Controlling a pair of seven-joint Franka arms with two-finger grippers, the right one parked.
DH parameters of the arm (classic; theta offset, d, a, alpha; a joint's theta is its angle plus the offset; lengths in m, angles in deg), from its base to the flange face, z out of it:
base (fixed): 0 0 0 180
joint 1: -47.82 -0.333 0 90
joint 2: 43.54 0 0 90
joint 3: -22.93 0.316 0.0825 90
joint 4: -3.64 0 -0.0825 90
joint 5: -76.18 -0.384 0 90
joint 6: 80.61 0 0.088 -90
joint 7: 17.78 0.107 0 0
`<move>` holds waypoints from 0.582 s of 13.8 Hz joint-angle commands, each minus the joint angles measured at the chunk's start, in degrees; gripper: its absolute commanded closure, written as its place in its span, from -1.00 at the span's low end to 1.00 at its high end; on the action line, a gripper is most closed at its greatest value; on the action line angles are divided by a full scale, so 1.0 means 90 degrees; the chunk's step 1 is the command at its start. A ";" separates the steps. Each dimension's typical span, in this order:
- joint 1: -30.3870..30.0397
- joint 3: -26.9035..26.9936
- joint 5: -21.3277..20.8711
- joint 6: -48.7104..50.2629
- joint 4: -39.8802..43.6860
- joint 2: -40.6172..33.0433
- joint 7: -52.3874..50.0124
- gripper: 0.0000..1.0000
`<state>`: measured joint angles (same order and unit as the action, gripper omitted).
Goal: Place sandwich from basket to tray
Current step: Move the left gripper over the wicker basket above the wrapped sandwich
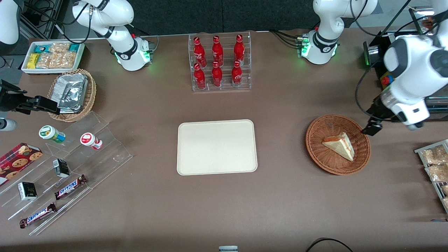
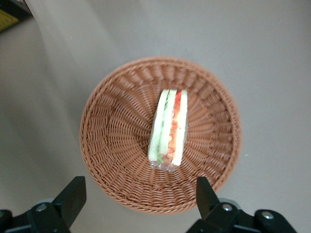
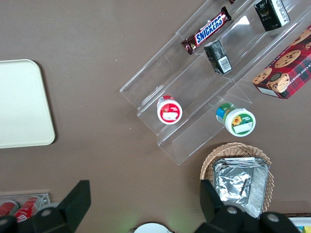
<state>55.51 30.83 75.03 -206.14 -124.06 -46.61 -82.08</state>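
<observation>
Brown table [image 1: 280, 196]: the gripper [image 2: 141, 199] is hovering open-fingered above the basket [image 2: 107, 131] — spread wide enough to straddle the sandwich [image 2: 169, 128] — tray [image 1: 217, 147] waiting bare.

even overhead light, soft shadows, wrist view perhaps slightly blurred

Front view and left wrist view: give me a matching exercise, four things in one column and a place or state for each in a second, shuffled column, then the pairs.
Things:
1. triangular white-bread sandwich
2. flat cream rectangular plastic tray
3. left arm's tool
4. red bottles

Places or states:
A. standing in a clear rack
B. open, above the round reddish-brown wicker basket, nothing between its fingers
C. bare, nothing on it
D. lying in the wicker basket

Pairs: 1-D, 2-C, 3-B, 4-A
</observation>
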 commanded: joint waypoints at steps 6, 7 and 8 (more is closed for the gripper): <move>0.0171 -0.0047 -0.0253 -0.0904 -0.0205 0.0888 -0.0170 -0.99; 0.0171 -0.0047 -0.0263 -0.1012 -0.0214 0.0985 -0.0170 -0.99; 0.0171 -0.0047 -0.0254 -0.1138 -0.0215 0.1083 -0.0180 -0.99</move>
<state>56.71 30.30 73.88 -214.16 -125.74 -38.06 -82.26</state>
